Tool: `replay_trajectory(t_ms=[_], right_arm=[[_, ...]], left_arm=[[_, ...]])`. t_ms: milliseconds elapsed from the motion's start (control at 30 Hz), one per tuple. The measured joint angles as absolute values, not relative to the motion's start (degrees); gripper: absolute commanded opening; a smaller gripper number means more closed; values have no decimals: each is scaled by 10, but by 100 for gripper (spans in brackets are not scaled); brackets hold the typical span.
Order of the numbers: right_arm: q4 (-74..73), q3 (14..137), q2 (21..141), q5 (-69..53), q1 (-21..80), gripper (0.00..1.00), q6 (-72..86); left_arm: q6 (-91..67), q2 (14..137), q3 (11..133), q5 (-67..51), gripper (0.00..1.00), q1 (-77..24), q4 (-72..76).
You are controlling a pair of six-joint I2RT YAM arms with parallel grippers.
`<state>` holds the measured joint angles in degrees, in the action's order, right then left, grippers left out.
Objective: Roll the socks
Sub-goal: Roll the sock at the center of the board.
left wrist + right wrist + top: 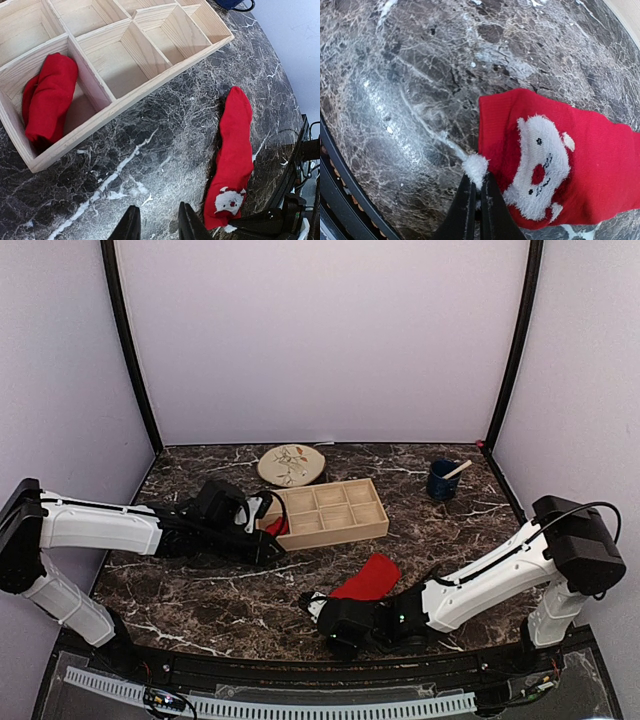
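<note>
One red sock [47,100] sits bunched in the end compartment of the wooden tray [150,86]. The other sock [368,578] lies flat on the marble, its cuff with a white Santa face [542,165] nearest the right arm. My right gripper [476,182] is shut on the white pompom at that cuff's edge, low over the table [318,608]. My left gripper [156,217] hovers over bare marble just in front of the tray [272,550]. Its jaws are apart with nothing between them, and the flat sock [235,155] lies to its right.
A round patterned plate [292,464] lies behind the tray [340,530]. A dark blue cup [442,480] with a stick in it stands at the back right. A black rail [300,665] runs along the near edge, and walls close in three sides.
</note>
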<state>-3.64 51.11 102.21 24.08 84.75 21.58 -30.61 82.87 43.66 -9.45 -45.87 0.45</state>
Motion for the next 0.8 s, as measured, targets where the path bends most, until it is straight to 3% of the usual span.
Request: replay_trajectory(t_ms=[800], right_arm=[[154,322,876,-40,674,0,441]], left_arm=[[-245,876,447,-131,30,-516,42]])
